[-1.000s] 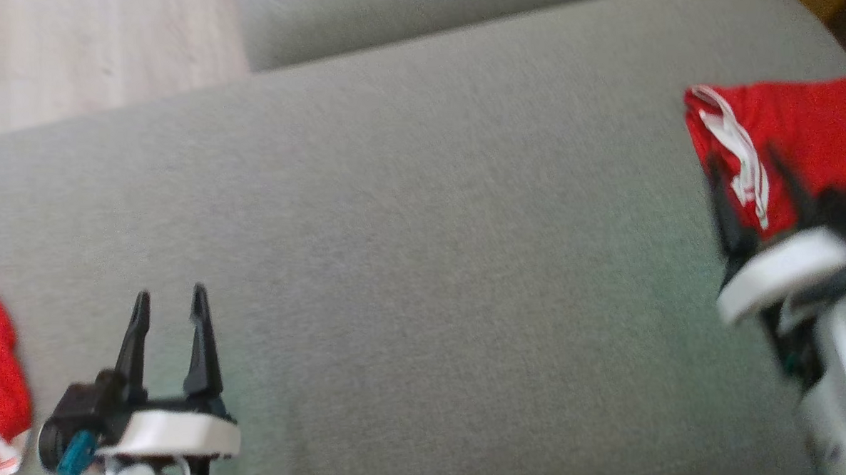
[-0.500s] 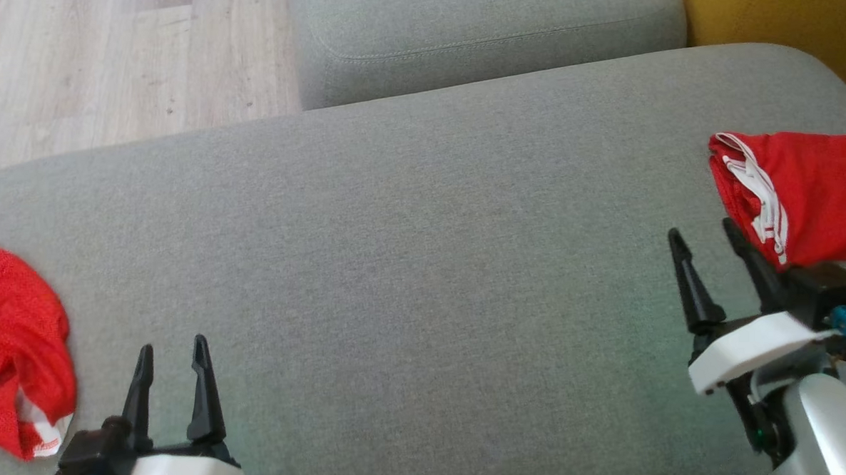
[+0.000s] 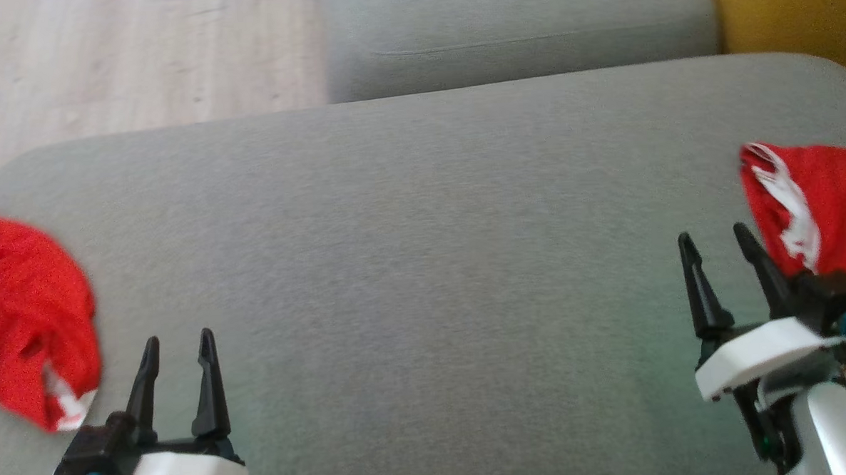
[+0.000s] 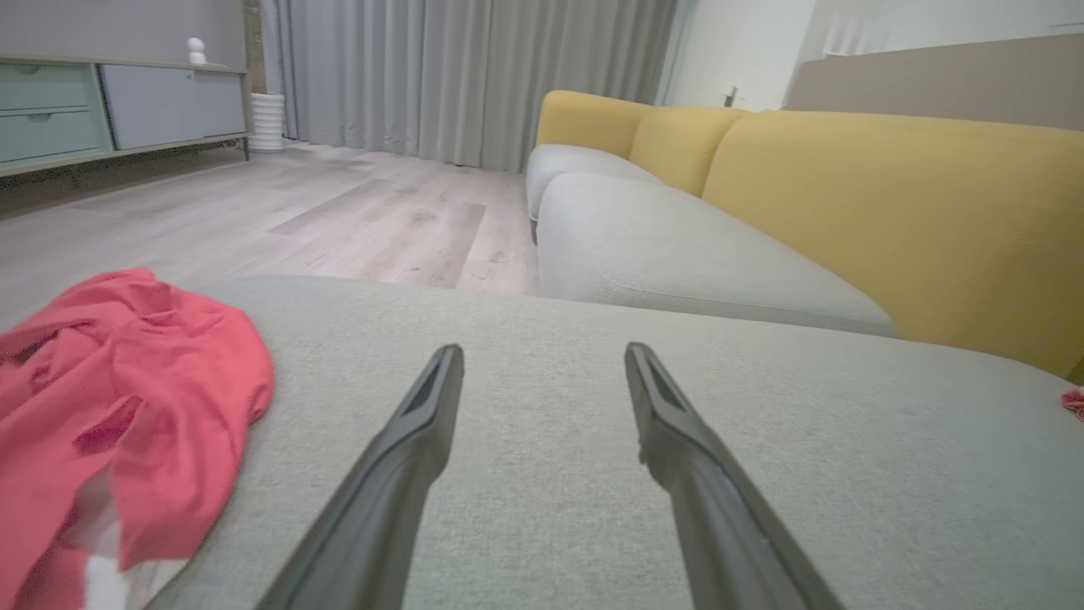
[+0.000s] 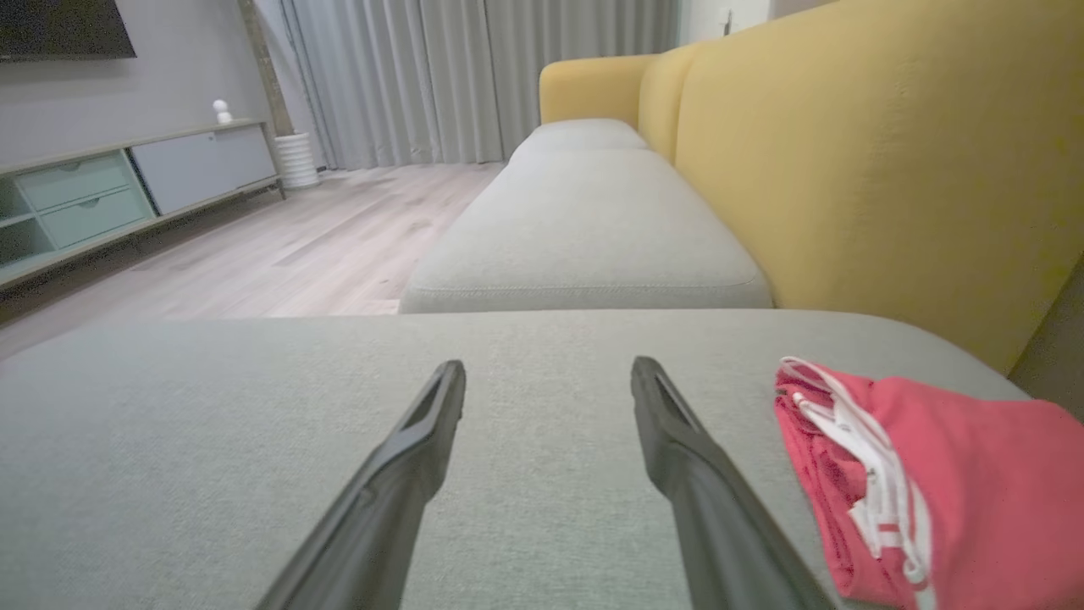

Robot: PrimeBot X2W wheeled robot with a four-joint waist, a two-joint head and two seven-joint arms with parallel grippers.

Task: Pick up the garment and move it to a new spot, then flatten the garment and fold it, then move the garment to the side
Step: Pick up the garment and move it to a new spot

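Quick rundown, L to R. FYI the whole head view slid over the last sec, so that's the cam turning, not stuff moving on the sofa.

Far left: the crumpled garment (image 3: 30,319) lies in a loose heap at the left end of the seat cushion (image 3: 423,252), w/ a bit of white showing at its near edge. More of it is in the pic than a sec ago, but that's the cam again; the heap itself looks untouched.

Left gripper (image 3: 178,337): just beside that heap, to its right, not touching it. Fingers apart, nothing between them, low over bare cushion. Same pose as before afaict.

Middle of the cushion is plain grey fabric.

Right gripper (image 3: 712,232): this is the real change. A sec ago its fingers were right over the striped edge of the folded garment (image 3: 828,205); now it's pulled back and sits just beside that edge, apart from it. Fingers spread, holding nothing.

Far right: the folded one lies flat near the yellow backrest (image 3: 791,7), white stripes along its left edge.

What it means imo: that piece looks folded and parked at the side, so you're done there. Next up is prob the heap on the left, and your left arm is closest.

Containers: none on the sofa. The sideboard (image 4: 85,110) across the room has drawers, all shut, so can't tell what's in them.
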